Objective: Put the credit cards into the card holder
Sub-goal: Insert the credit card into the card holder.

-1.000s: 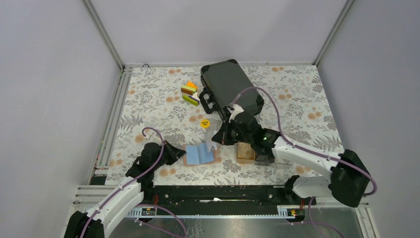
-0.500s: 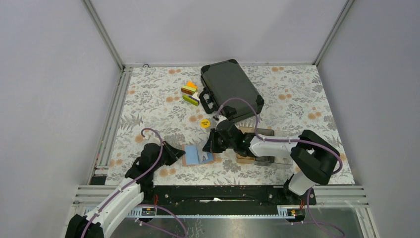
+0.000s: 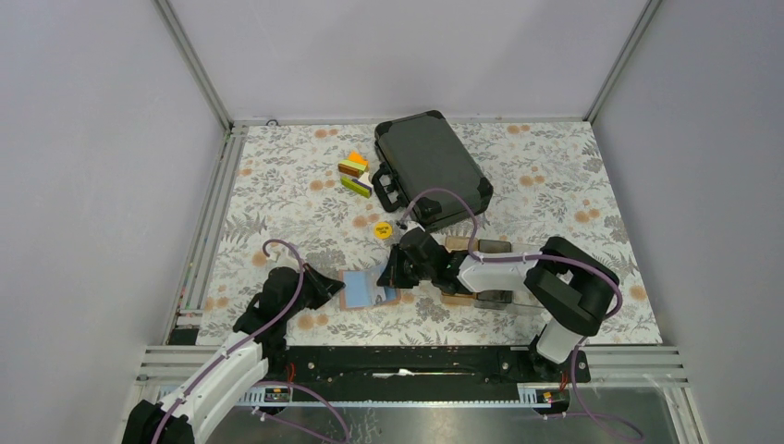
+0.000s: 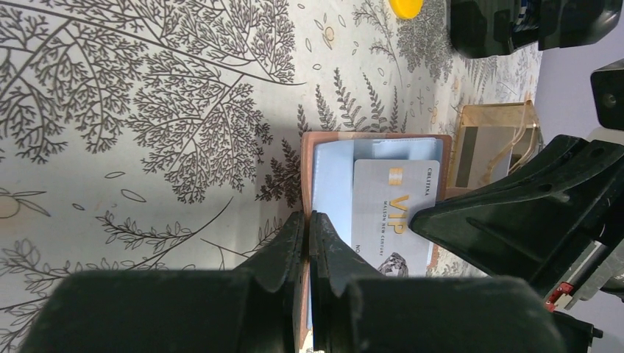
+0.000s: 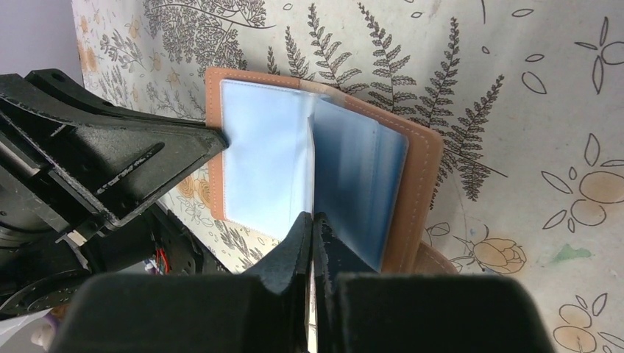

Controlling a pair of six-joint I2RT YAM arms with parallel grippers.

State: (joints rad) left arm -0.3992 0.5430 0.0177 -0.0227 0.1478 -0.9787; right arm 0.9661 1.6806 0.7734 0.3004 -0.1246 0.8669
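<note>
The table, covered in a cloth printed with leaves and flowers, fills the floor of the enclosure. At its far side lies the black hard case, closed, set at an angle with its handle towards the left.

The 2 arms reach in from the near edge and meet in the near middle of the table. The right arm stretches leftwards across the clear tray, which sits just right of the meeting point.

The card holder lies open like a book on the cloth between the 2 grippers, salmon-pink cover down and blue-grey pockets up. The left gripper has its jaws pressed together on the holder's left-hand edge, a strip of the salmon cover showing between its fingers. The right gripper has its jaws pressed tight on the edge of a white-grey card marked VIP. That card is over the holder's right-hand pockets; whether any of it is tucked into a pocket I cannot tell.

The coloured blocks sit in a small cluster just left of the case. The yellow disc lies alone between the case and the holder, near the right gripper.
</note>
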